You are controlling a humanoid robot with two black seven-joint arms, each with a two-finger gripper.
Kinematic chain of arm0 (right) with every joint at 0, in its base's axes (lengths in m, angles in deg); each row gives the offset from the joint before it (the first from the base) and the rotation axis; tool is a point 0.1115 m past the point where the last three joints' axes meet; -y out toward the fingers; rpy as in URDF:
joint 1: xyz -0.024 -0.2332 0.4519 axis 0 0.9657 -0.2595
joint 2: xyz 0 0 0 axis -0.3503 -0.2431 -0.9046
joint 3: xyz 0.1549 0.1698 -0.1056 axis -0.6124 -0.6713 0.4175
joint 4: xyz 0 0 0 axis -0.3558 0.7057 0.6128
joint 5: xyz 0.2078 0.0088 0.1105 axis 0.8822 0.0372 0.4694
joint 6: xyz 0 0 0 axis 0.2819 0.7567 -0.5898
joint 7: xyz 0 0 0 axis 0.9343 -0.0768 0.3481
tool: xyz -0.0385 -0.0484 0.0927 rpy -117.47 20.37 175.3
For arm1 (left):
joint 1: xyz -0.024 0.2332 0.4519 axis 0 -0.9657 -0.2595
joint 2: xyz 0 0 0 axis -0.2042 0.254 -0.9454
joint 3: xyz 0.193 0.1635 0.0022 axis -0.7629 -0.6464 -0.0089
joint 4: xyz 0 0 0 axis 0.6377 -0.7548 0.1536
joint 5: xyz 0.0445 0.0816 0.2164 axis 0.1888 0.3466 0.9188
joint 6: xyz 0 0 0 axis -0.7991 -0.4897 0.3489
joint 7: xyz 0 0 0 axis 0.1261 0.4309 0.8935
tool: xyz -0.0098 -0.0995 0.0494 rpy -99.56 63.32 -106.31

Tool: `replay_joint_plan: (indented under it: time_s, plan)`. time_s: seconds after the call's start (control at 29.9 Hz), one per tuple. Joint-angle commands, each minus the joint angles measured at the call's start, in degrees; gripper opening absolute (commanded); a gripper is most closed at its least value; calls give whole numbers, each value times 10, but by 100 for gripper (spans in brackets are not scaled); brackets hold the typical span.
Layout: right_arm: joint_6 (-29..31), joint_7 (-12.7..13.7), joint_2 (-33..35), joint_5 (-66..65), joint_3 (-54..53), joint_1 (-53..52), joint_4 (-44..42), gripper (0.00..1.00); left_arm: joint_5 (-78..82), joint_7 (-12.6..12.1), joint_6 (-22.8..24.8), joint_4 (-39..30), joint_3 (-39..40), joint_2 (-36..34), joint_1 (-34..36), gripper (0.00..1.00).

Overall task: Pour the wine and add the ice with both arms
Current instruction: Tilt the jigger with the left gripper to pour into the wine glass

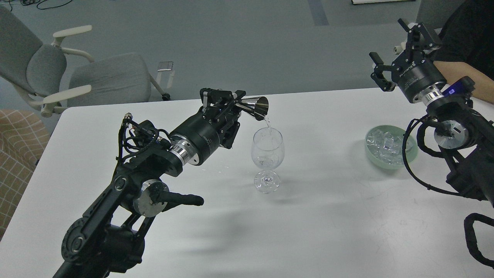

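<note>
My left gripper [235, 101] is shut on a steel jigger [255, 106], tipped on its side with its mouth over the clear stemmed glass [267, 160]. A thin stream of clear wine [267, 122] runs from the jigger's rim into the glass, which stands upright mid-table. My right gripper [401, 50] is open and empty, raised above the table's far right edge. Below it, a pale green bowl [373, 154] holds several clear lumps of ice [386, 143]. My right arm crosses the bowl's right side.
A white table [328, 216] carries everything. A grey office chair [77, 73] stands beyond the far left corner. A person's arm in a black sleeve [469, 65] is at the far right, behind my right gripper. A checked cloth [15, 154] shows at the left edge.
</note>
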Motion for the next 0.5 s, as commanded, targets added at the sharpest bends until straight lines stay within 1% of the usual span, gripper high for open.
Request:
replay_joint_plan:
  time_s: [0.0, 0.1, 0.47]
  plan:
    - [0, 0, -1, 0, 0, 1, 0, 100, 33, 7, 25, 0, 0, 0, -5, 0]
    - [0, 0, 0, 0, 0, 1, 0, 100, 50, 16, 29, 0, 0, -2, -6, 0]
    - [0, 0, 0, -1, 0, 1, 0, 100, 110, 33, 29, 0, -8, -4, -6, 0]
